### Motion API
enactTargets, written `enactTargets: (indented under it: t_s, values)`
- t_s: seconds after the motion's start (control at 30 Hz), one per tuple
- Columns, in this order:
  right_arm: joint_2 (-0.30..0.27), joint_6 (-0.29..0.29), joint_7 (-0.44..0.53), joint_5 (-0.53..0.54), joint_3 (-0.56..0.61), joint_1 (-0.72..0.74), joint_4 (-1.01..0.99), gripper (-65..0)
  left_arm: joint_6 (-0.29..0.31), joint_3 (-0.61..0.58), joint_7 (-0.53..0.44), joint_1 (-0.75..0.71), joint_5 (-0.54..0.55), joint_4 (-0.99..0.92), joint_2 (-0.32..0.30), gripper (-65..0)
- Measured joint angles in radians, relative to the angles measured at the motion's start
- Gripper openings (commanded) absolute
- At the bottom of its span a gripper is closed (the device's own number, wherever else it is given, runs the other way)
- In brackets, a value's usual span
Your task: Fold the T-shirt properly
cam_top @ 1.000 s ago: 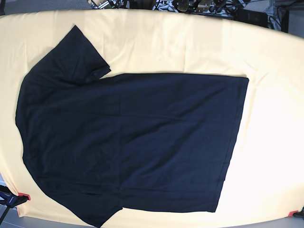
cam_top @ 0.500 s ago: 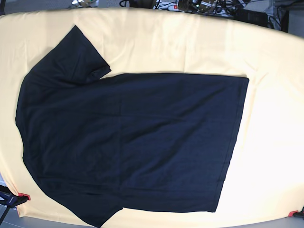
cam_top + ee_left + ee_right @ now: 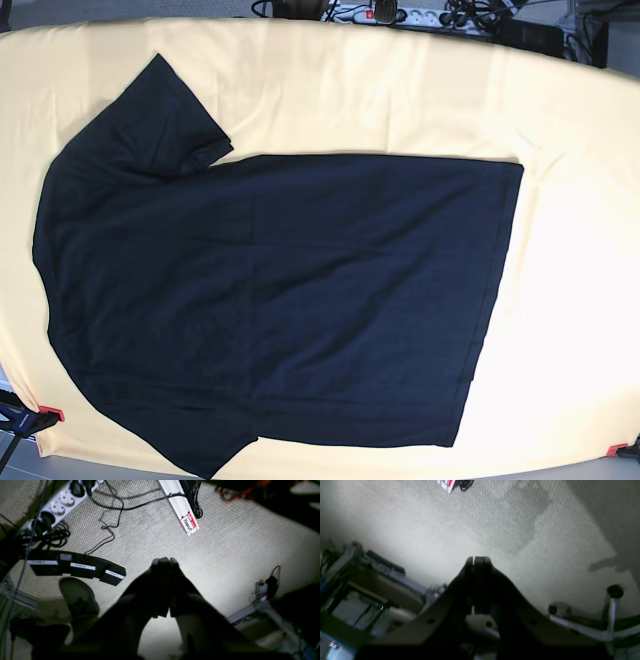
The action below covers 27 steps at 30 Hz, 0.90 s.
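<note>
The black T-shirt (image 3: 280, 290) lies spread flat on the pale yellow cloth (image 3: 570, 250) in the base view, collar end to the left, hem to the right, one sleeve pointing up at top left. Neither arm shows in the base view. My left gripper (image 3: 163, 562) appears in the left wrist view, shut with nothing between its fingers, hanging over carpet floor. In the right wrist view my right gripper (image 3: 478, 561) is likewise shut and empty above the carpet. The T-shirt is out of both wrist views.
A power strip (image 3: 60, 503), cables and a labelled pedal bar (image 3: 77, 567) lie on the carpet under the left wrist. A white rail with a label (image 3: 183, 512) crosses above. Metal frame parts (image 3: 382, 577) sit low in the right wrist view. Red clamps (image 3: 50, 413) pin the cloth's front corners.
The T-shirt has not moved. Along the far table edge, some of the objects seen behind it have shifted out of view.
</note>
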<state>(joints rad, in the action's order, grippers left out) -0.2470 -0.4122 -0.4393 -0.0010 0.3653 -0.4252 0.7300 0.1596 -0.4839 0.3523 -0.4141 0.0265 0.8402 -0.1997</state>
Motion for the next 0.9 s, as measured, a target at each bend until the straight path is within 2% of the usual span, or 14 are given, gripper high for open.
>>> enactTargets:
  t_s: [0.13,0.33,0.43,0.6,0.77,0.9]
  values:
    - [0.001,0.001,-0.053,0.001,0.0,-0.101,0.192,-65.0,0.048,0.0,0.013,-0.057,0.003,0.115,-0.03,-65.0]
    - [-0.008,0.071,-0.072,0.0,0.002,-0.277,0.508,-65.0,0.051,0.0,0.026,-0.182,0.002,0.317,-0.134,-65.0]
    - [-0.045,0.079,-0.044,0.001,0.001,-0.346,0.649,-65.0,0.045,0.001,0.022,-0.243,0.001,0.431,-0.19,-65.0]
    - [-0.129,0.117,-0.058,-0.005,-0.001,-0.471,0.818,-65.0,-0.005,0.001,0.021,-0.367,-0.002,0.621,-0.306,-65.0]
    - [-0.18,0.122,-0.13,-0.002,-0.001,-0.59,0.996,-65.0,-0.011,0.045,0.111,-0.499,-0.055,0.842,-0.422,-65.0]
    - [-0.225,0.209,-0.206,-0.021,-0.001,-0.679,1.14,-65.0,-0.003,0.121,0.143,-0.624,-0.051,1.029,-0.489,-65.0]
